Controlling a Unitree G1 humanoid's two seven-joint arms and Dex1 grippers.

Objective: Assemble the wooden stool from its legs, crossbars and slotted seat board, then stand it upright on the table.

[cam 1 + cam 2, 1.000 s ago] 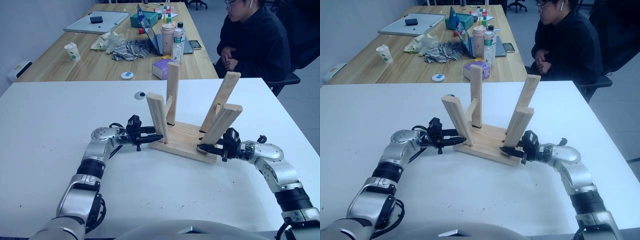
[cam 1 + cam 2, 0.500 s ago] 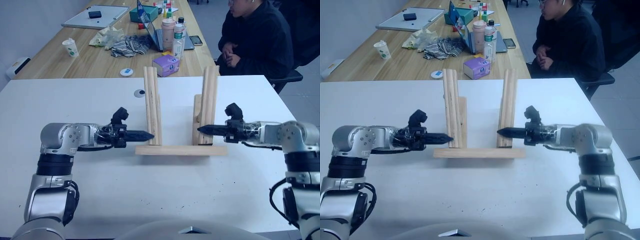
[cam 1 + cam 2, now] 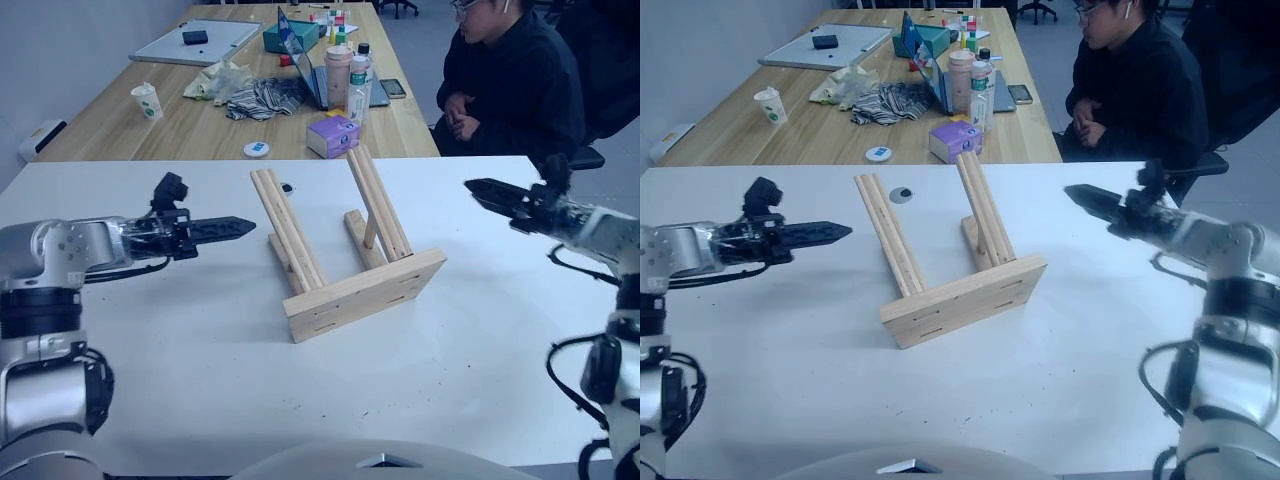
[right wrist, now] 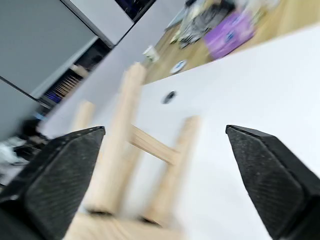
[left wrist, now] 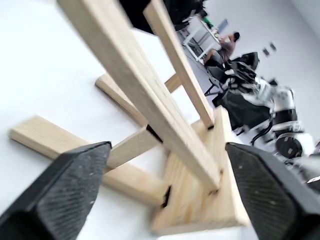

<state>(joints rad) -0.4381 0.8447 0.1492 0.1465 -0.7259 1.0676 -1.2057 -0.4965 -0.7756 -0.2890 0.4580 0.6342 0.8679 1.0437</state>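
Left gripper, right gripper — spread, clear of side-lying stool

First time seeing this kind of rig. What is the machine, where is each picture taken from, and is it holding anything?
It is a humanoid robot with two arms, each ending in a two-fingered tool. Two pictures come from paired cameras in its head, looking down over the white table; the other two come from a camera on each wrist, where the dark wedges at the edges are that tool's own fingers. On the table a pale wooden stool lies tipped on its side, assembled but not upright. The left tool and right tool hang open on either side of it, holding nothing.
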